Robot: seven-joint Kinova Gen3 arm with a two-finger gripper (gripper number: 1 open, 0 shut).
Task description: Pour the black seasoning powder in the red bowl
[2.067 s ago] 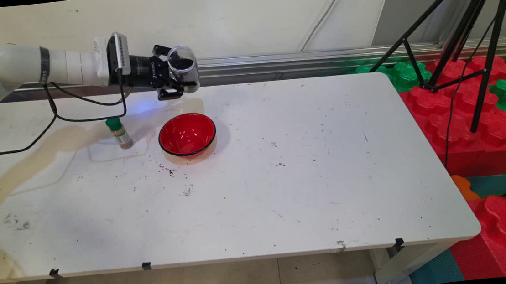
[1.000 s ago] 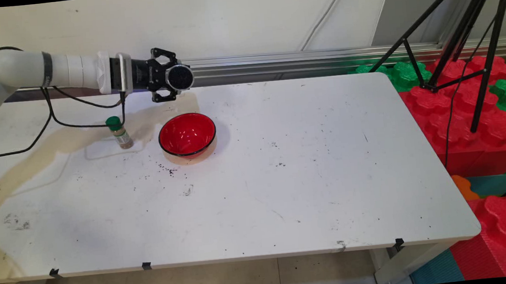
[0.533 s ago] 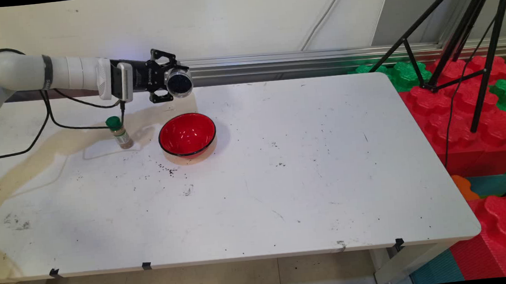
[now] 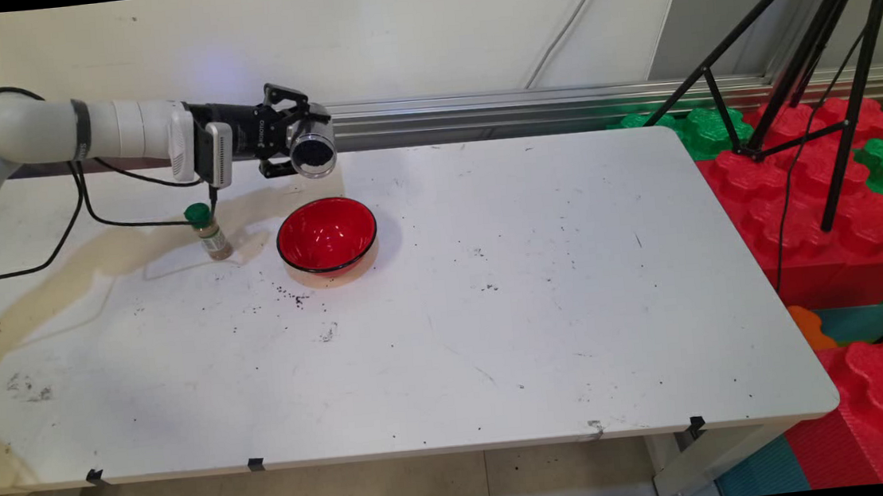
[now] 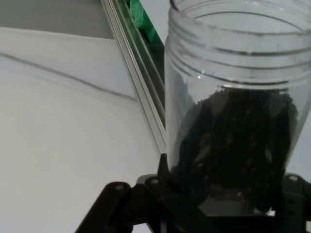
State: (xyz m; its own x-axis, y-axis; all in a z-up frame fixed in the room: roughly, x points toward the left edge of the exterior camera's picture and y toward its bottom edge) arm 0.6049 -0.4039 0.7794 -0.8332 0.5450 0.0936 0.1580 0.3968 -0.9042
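Where gripper clamps it, clear ribbed jar, prob. black granules, glossy red bowl below.

White tubular arm; black end effector; black cables.

The main view looks from above the near side of the table toward the back wall. The hand view sits close behind the jar, facing that wall. Both views share the jar and wall.
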